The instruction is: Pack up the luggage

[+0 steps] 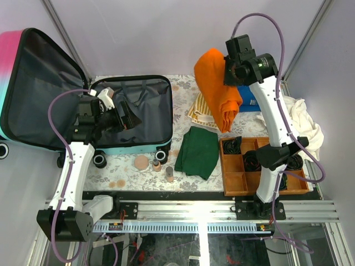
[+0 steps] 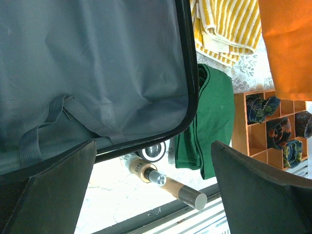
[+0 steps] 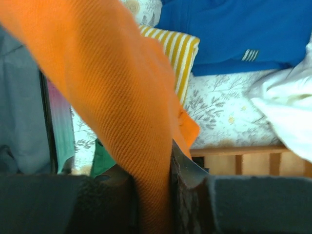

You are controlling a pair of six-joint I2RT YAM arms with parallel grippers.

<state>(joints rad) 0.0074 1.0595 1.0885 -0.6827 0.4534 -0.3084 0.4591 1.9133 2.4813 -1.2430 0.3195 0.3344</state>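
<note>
The luggage (image 1: 150, 105) lies open at the left, its dark grey lining up and its pink-to-teal lid (image 1: 39, 88) standing at its left side. My left gripper (image 1: 125, 116) hovers over the lining (image 2: 97, 73), open and empty, with both fingers (image 2: 53, 195) spread wide. My right gripper (image 1: 232, 69) is raised at the back centre-right. It is shut on an orange cloth (image 1: 219, 88), which hangs down from it over the table. In the right wrist view the orange cloth (image 3: 112, 87) runs straight down between the pads of that gripper (image 3: 153, 180).
A green cloth (image 1: 198, 152) and a yellow striped towel (image 1: 201, 108) lie mid-table. A blue garment (image 1: 248, 97) and a white cloth (image 1: 305, 124) lie at the right. The wooden tray (image 1: 233, 180) holds rolled socks. A round compact (image 1: 142, 162) and small bottles (image 1: 169, 174) sit by the luggage's wheels (image 2: 153, 152).
</note>
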